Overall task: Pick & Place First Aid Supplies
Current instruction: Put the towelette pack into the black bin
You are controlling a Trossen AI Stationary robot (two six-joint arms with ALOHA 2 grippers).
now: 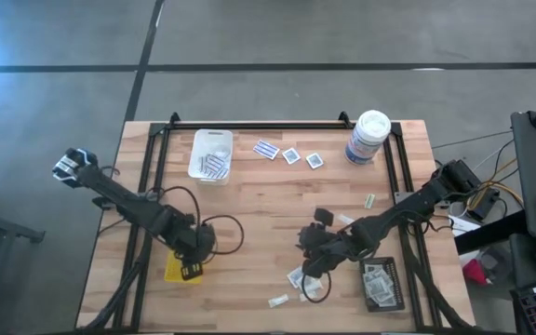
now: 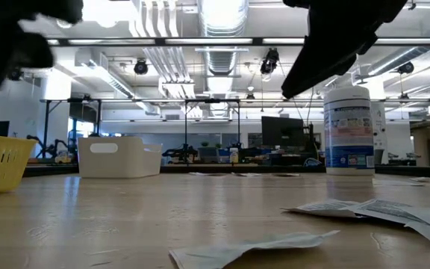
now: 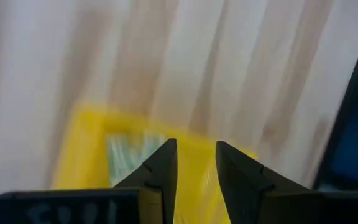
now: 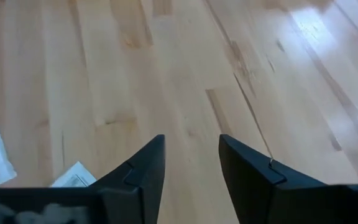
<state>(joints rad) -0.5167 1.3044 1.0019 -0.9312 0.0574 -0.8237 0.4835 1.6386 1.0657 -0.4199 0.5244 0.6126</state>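
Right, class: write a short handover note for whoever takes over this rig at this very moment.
Left gripper: open, empty, over the yellow tray, which already holds a packet.
Right gripper: open, empty, above bare wood near the loose packets at the front.
Done: some packets sit in the white tray and the black tray.
Left: three packets beside the canister, a narrow strip on the right, and the front ones.

White canister [image 1: 368, 137] upright at far edge; white tray [image 1: 210, 154] nearby, yellow tray [image 1: 177, 271] and black tray [image 1: 382, 284] near front.
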